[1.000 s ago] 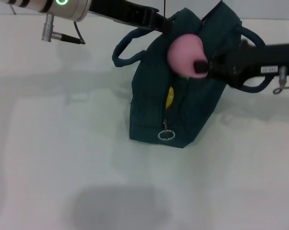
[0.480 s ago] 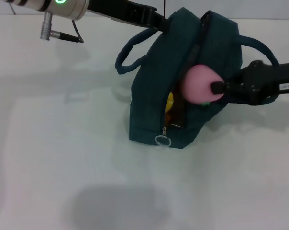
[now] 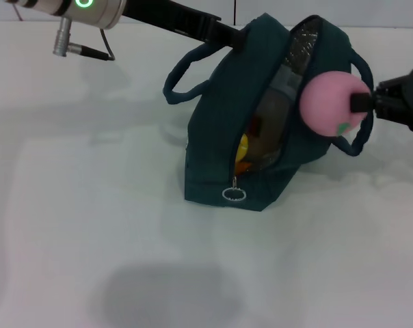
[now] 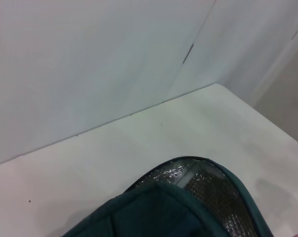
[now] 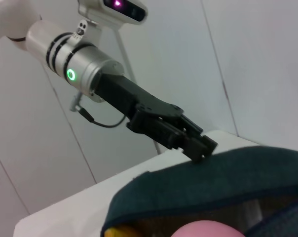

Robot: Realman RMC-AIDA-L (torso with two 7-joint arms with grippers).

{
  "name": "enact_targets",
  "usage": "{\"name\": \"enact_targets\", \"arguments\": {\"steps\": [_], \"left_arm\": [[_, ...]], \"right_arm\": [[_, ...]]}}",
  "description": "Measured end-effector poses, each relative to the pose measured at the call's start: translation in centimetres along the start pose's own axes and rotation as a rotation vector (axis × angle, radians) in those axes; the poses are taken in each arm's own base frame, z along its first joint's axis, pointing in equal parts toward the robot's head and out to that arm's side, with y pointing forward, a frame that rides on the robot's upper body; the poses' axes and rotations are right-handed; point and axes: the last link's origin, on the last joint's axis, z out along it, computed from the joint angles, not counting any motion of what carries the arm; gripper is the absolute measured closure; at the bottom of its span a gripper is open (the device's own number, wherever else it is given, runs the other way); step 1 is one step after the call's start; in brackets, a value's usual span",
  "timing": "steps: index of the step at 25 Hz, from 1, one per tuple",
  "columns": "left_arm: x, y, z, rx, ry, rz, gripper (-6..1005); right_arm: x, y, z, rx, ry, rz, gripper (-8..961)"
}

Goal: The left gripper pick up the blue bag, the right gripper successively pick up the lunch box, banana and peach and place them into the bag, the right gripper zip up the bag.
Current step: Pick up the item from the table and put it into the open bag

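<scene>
Two tools work at one blue bag (image 3: 251,130) standing on the white desk (image 3: 90,225). Left tool (image 3: 228,35) (black, on the arm with the green ring light) is partly open at the bag's upper edge at its far end, with the mouth gaping; in the right wrist view the same left tool (image 5: 198,145) meets the fabric rim of the blue bag (image 5: 198,180). Right tool (image 3: 360,102) enters from the right edge of the head view and is closed on the peach (image 3: 331,102), held just outside the bag's open mouth, above the bag's right-hand loop handle (image 3: 357,133). Silver foil lining (image 3: 303,37) shows inside the opening, with the banana (image 3: 242,147) visible low in the gap and the pale form of the lunch box (image 3: 275,116) above it (its outline is indistinct). Ring pull (image 3: 234,194) of the zipper hangs at the near lower end of the bag. Left wrist view shows the bag's rim (image 4: 159,197) and lining.
</scene>
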Motion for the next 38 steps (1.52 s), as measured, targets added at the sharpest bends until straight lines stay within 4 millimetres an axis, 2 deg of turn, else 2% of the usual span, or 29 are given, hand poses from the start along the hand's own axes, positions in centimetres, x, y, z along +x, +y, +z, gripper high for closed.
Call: {"name": "enact_targets", "arguments": {"steps": [9, 16, 22, 27, 35, 38], "left_arm": [[0.8, 0.3, -0.4, -0.021, -0.035, -0.005, 518], [-0.1, 0.1, 1.0, -0.064, -0.125, -0.065, 252], [-0.4, -0.3, 1.1, -0.04, -0.147, -0.085, 124], [-0.6, -0.5, 1.3, -0.022, -0.158, -0.104, 137], [-0.5, -0.1, 1.6, -0.027, -0.16, -0.099, 278], [-0.5, 0.0, 1.6, -0.033, -0.158, -0.099, 422]], "right_arm": [[1.2, 0.1, -0.8, 0.019, 0.008, 0.017, 902], [1.9, 0.1, -1.8, 0.042, 0.008, 0.034, 900], [1.9, 0.2, -1.8, 0.039, 0.0, 0.026, 898], [1.8, 0.4, -2.1, 0.032, -0.026, 0.027, 897], [0.6, 1.6, -4.8, -0.012, -0.188, 0.012, 894], [0.0, 2.3, -4.6, -0.053, -0.251, -0.022, 893]]}}
